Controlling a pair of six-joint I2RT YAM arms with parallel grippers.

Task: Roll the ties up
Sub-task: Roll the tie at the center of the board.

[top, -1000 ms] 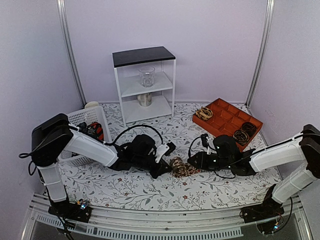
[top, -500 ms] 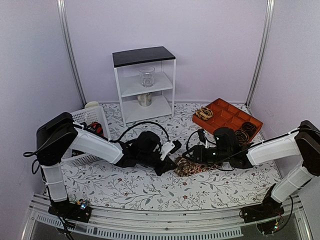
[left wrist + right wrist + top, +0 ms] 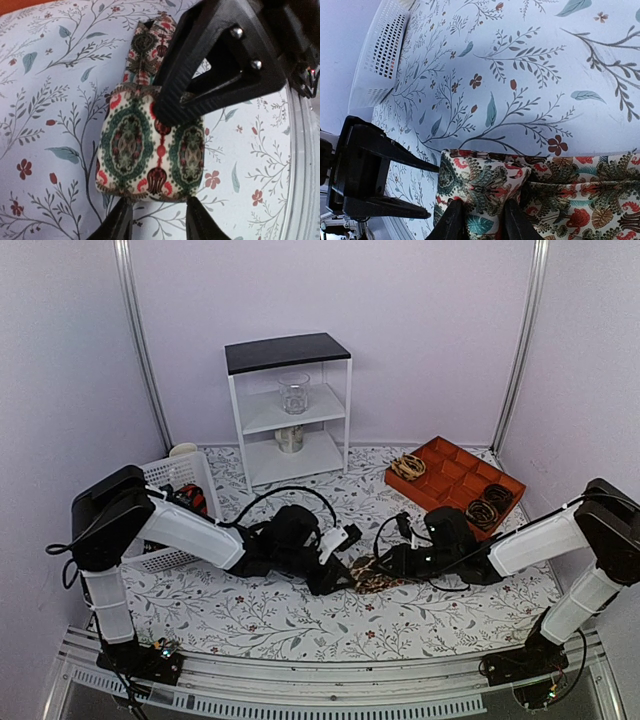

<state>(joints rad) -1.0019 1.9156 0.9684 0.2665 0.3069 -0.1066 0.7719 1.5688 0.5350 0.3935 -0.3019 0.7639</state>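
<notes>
One tie (image 3: 371, 576), cream with green and red ornaments, lies partly rolled on the floral cloth between my two grippers. In the left wrist view the roll (image 3: 150, 150) sits just beyond my left gripper (image 3: 159, 202), whose jaws are open, one tip at each side of the roll's near edge. My right gripper (image 3: 167, 112) comes in from the far side, pinching the roll's top. In the right wrist view my right gripper (image 3: 482, 205) is shut on a fold of the tie (image 3: 490, 180). The left gripper (image 3: 420, 192) shows open at the left there.
An orange divided tray (image 3: 448, 486) with rolled ties stands at the back right. A white shelf (image 3: 288, 410) with a glass jar is at the back centre. A white basket (image 3: 165, 480) stands at the left. Cables trail behind both wrists.
The left gripper has shifted a little to the right, up to the roll. The right gripper is in about the same place at the tie, which briefly stretched out and is bunched again.
</notes>
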